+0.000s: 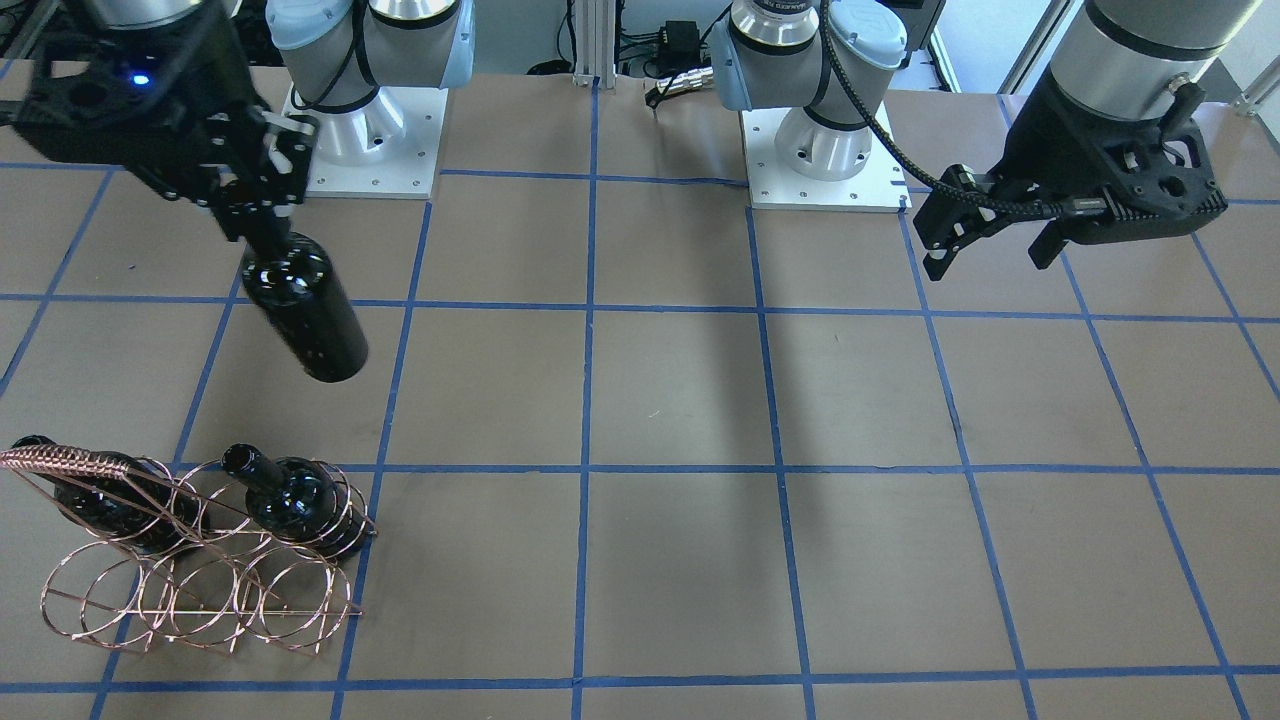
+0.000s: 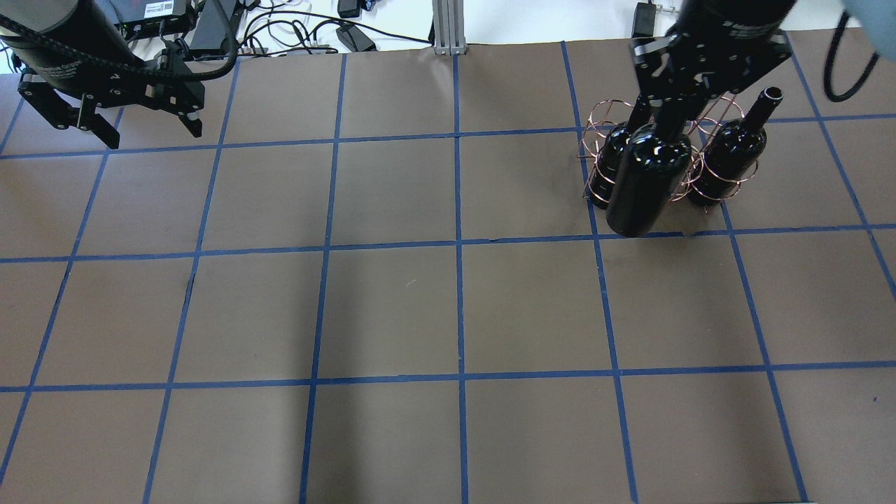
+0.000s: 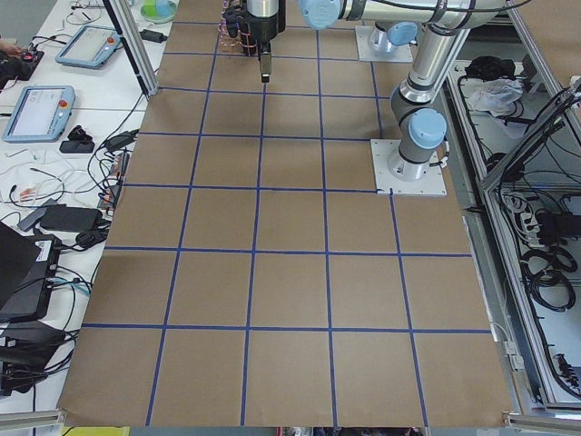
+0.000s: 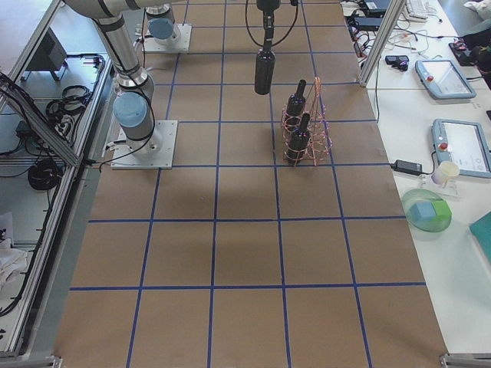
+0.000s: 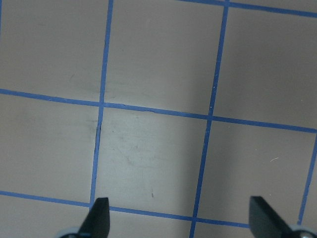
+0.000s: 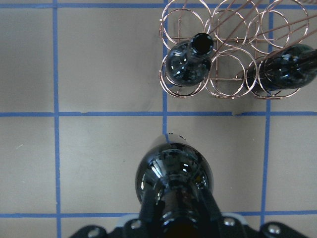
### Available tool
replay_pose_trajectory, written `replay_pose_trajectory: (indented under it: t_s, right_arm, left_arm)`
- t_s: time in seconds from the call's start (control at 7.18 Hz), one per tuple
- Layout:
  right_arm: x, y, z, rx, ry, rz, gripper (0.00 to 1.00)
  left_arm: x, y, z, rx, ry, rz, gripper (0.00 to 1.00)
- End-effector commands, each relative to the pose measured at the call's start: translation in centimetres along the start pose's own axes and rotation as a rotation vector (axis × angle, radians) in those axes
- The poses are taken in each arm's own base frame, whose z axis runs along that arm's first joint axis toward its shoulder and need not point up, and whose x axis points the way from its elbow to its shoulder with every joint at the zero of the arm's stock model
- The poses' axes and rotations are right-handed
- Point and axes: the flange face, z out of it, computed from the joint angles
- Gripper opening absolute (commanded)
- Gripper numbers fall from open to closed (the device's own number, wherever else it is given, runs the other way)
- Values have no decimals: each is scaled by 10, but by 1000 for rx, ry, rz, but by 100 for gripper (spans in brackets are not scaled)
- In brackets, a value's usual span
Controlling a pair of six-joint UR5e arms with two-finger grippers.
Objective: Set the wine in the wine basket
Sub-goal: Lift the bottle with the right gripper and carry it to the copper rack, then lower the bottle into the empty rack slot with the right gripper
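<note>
My right gripper (image 1: 262, 215) is shut on the neck of a glossy near-black wine bottle (image 1: 305, 310) and holds it upright, hanging above the table. The copper wire wine basket (image 1: 70, 462) stands beyond it, toward the table's far side, apart from the held bottle. Two like bottles (image 1: 295, 495) (image 1: 100, 500) stand in its hoops. The right wrist view shows the held bottle (image 6: 173, 183) below the basket (image 6: 223, 94), with no touch. My left gripper (image 2: 152, 133) is open and empty, high over the table's other end; its fingertips (image 5: 99, 213) show over bare paper.
The table (image 2: 392, 308) is covered in brown paper with a blue tape grid. The arm bases (image 1: 830, 150) stand on white plates at the robot's edge. Cables and power bricks (image 2: 280, 28) lie past the far edge.
</note>
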Motion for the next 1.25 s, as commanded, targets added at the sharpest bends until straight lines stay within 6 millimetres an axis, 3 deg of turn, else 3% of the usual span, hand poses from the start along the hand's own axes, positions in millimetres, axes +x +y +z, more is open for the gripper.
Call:
replay_pose_trajectory:
  t_s: [0.0, 0.14, 0.42, 1.11]
  right_arm:
    - [86, -10, -1, 0, -13, 17, 3]
    - [88, -26, -4, 36, -25, 20, 3]
    - [98, -74, 12, 68, -19, 10, 4]
    - [104, -112, 63, 90, -31, -56, 4]
  left_arm:
    - [0, 0, 0, 0, 0, 0, 100]
    - [-1, 0, 0, 1, 0, -1, 100]
    - [-1, 0, 0, 1, 0, -1, 100]
    - [-1, 0, 0, 1, 2, -1, 100]
